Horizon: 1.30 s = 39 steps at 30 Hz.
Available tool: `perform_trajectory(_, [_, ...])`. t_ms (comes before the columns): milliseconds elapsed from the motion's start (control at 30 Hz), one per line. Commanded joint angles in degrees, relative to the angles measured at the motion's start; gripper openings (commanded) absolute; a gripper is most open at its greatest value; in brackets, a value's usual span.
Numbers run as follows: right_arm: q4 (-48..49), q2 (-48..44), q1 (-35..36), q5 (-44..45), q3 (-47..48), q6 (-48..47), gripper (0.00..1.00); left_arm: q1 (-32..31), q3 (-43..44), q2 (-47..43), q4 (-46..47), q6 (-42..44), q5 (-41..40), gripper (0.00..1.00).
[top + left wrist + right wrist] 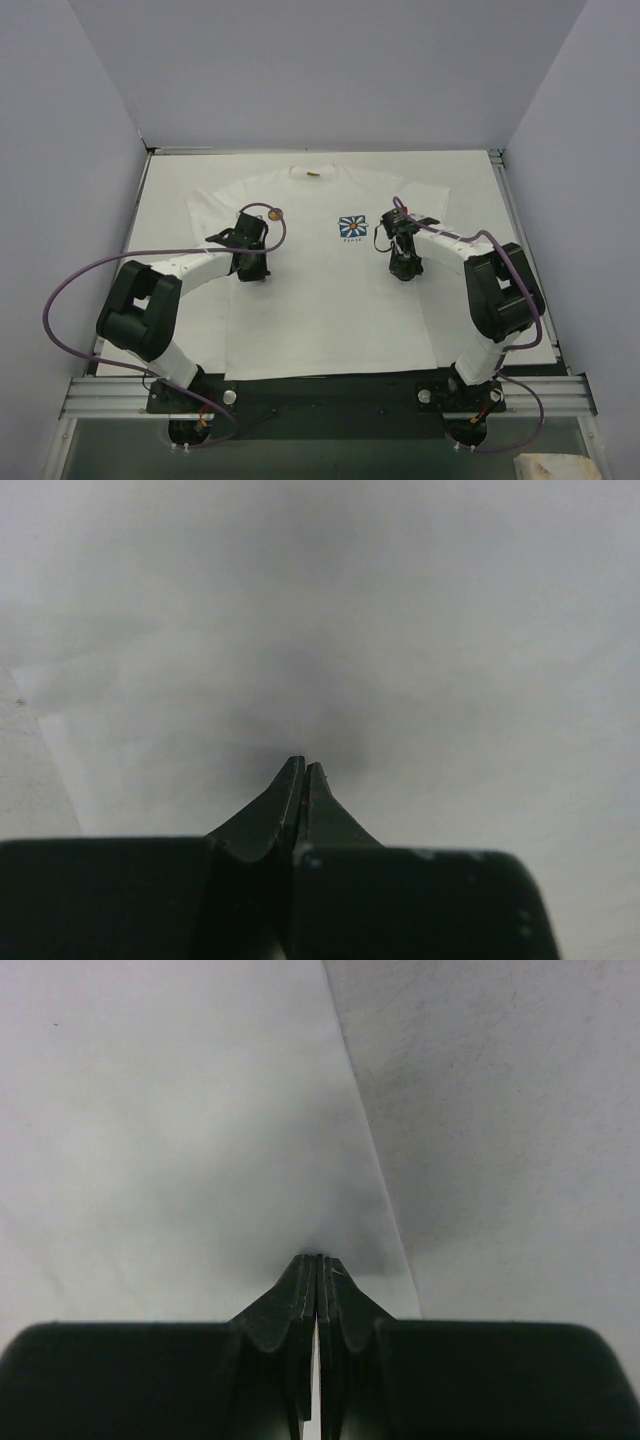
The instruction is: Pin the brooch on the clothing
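Observation:
The clothing [320, 290], a white T-shirt with a small blue daisy print [352, 228], lies flat on the table. The brooch [277, 213], a tiny round tan-centred disc, rests on the shirt's left chest, just beyond my left wrist. My left gripper [250, 272] points down at the shirt's left side. Its fingertips [303, 766] are shut, with only white fabric [420, 630] beneath them. My right gripper [402, 270] points down near the shirt's right edge. It is shut too [320, 1258], just above the fabric [150, 1110], with nothing held. Neither wrist view shows the brooch.
The white table [480, 200] is walled by pale panels at the back and both sides. Its bare top [520, 1110] shows right of the shirt's edge in the right wrist view. A small tan label [313, 175] sits at the collar. Purple cables [90, 270] loop off both arms.

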Motion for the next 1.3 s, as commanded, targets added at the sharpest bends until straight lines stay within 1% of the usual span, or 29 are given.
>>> perform_trajectory(0, [-4.39, -0.47, 0.38, -0.81, -4.16, 0.65, 0.0, 0.14, -0.68, 2.29, -1.39, -1.5, -0.58, 0.0])
perform_trajectory(200, [-4.74, -2.58, 0.38, -1.42, -7.23, 1.36, 0.0, 0.14, -2.7, 2.39, -1.93, -1.68, -1.81, 0.0])
perform_trajectory(467, [-4.83, -4.34, 0.9, -4.41, -9.96, 1.97, 0.0, 0.14, -2.71, 0.72, -3.95, -2.03, -3.39, 0.0])
perform_trajectory(600, [-5.53, -5.74, 0.73, -1.52, -8.65, 1.62, 0.0, 0.14, -1.92, -1.04, -4.04, -1.51, -2.69, 0.0])
perform_trajectory(767, [-6.24, -7.06, 0.73, 1.2, -3.12, 1.0, 0.0, 0.14, 2.82, -3.14, -5.0, -0.11, -3.22, 0.0])
perform_trajectory(933, [-6.24, -4.35, 0.29, 4.55, 4.26, -0.14, 0.0, 0.14, 9.59, -1.13, -5.71, 0.08, -4.18, 0.0])
perform_trajectory(1000, [-6.24, -2.16, -0.41, 6.12, 8.66, -0.49, 0.0, 0.41, 13.63, 1.59, -6.5, -0.27, -4.62, 0.0])
perform_trajectory(1067, [-6.15, -0.31, -1.9, 5.61, 11.91, -0.4, 0.0, 0.93, 17.31, 4.39, -6.15, -0.37, -5.06, 0.0])
perform_trajectory(1100, [-6.15, 1.79, -2.52, 5.08, 15.23, -0.32, 0.0, 1.37, 18.73, 5.37, -6.15, -0.45, -5.15, 0.0])
perform_trajectory(1167, [-6.15, 4.0, -4.53, 3.41, 18.41, -0.4, 0.0, 3.56, 21.1, 8.52, -5.45, -0.02, -4.8, 0.0])
perform_trajectory(1200, [-6.06, 6.27, -5.24, 3.06, 21.99, -0.32, 0.0, 4.44, 23.99, 9.76, -5.27, 0.25, -4.37, 0.0])
perform_trajectory(1233, [-6.15, 7.43, -5.94, 1.32, 23.6, -0.84, 0.0, 6.71, 25.58, 11.08, -5.27, 0.42, -3.84, 0.0])
perform_trajectory(1267, [-5.98, 8.57, -6.56, 0.78, 25.7, -0.93, 0.0, 7.69, 27.51, 13.61, -5.62, 0.77, -3.22, 0.0])
